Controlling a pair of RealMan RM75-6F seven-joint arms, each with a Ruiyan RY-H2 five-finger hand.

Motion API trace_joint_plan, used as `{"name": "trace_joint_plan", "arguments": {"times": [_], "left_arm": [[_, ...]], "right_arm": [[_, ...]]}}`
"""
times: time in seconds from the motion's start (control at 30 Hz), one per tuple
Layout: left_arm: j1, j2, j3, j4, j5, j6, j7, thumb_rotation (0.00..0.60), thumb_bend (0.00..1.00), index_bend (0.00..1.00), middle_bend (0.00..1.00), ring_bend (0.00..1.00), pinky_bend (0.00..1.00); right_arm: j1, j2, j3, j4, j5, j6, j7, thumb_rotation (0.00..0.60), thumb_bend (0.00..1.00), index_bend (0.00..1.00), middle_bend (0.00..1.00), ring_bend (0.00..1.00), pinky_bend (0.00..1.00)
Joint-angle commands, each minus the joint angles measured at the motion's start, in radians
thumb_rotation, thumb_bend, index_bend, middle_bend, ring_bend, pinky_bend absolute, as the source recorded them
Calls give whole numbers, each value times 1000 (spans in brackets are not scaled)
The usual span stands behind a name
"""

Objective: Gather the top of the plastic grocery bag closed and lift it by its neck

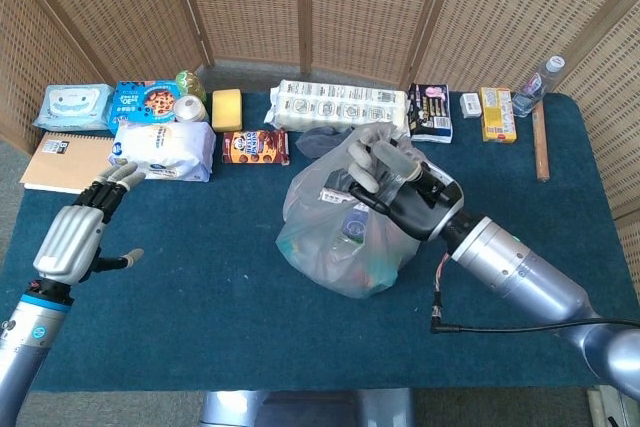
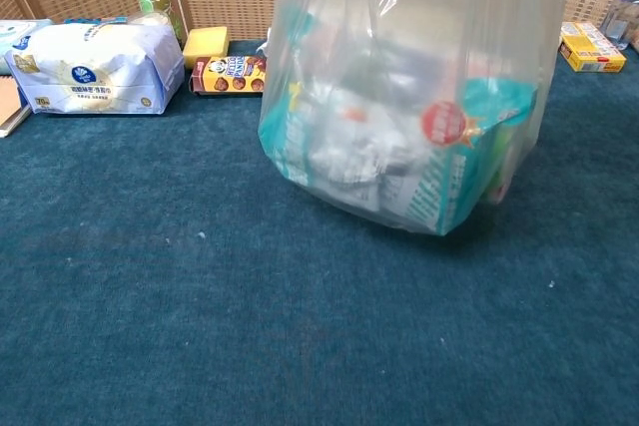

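Head view: bag neck [image 1: 352, 154] bunched inside right fingers [image 1: 378, 158].

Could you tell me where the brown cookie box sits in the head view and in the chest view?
Head view: the brown cookie box lies at the back of the table, left of centre, left of the plastic bag.
Chest view: the box sits top left of centre, its right end behind the bag.
Shared landmark: the yellow sponge just behind the box.

left robot hand [image 1: 75, 237] spread, right robot hand [image 1: 400, 187] clenched
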Motion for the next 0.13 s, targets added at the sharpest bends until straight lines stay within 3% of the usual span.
{"name": "trace_joint_plan", "arguments": {"times": [0.03,0.13], "left_arm": [[2,-1,-1,-1,1,-1,3,600,0,85,68,0,159],[5,-1,-2,0,1,-4,5,600,0,85,68,0,159]], "right_arm": [[-6,-2,4,3,2,-5,-6,600,245,548,629,724,883],[-11,-5,8,4,4,-8,-11,600,245,548,629,724,883]]}}
